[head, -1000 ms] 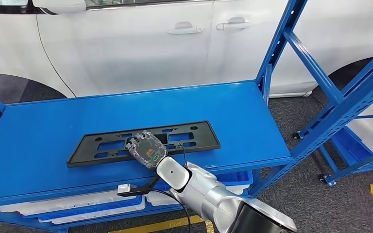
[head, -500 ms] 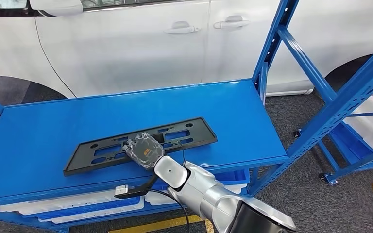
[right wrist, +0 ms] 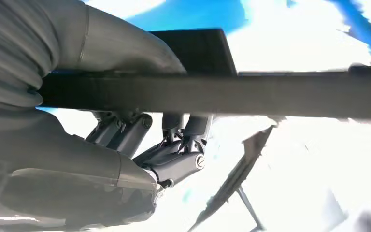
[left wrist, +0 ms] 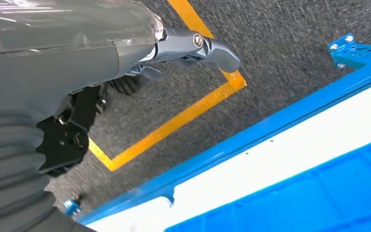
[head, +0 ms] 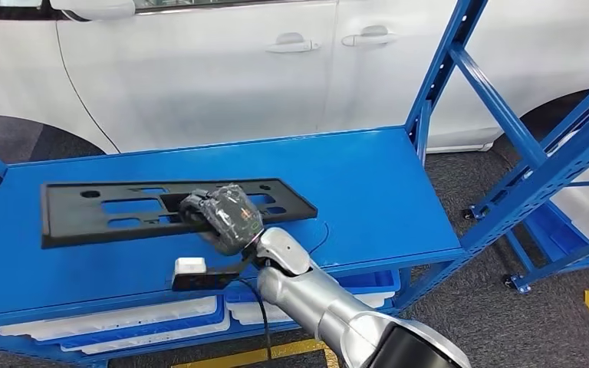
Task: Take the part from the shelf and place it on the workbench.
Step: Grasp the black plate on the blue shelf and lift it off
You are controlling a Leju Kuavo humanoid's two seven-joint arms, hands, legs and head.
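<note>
Because the long black part is thin and flat, the right hand takes it near its middle, fingers wrapped over the near edge, so that both ends balance. From the head view the part hangs over the blue shelf, its left end reaching toward the shelf's left side; it looks lifted and tilted rather than lying flat, though I cannot tell how clear of the surface it is. A white car stands on the far side, and white trays sit on the lower level.

From the left wrist view, the left hand hangs over grey floor with a yellow line. Its fingers stick out and it holds nothing.

From the right wrist view, the part crosses the picture as a dark bar, with the dark fingers on one side and the grey thumb on the other, pinching it between them. That grip seems meant for carrying it off to the worktop.
</note>
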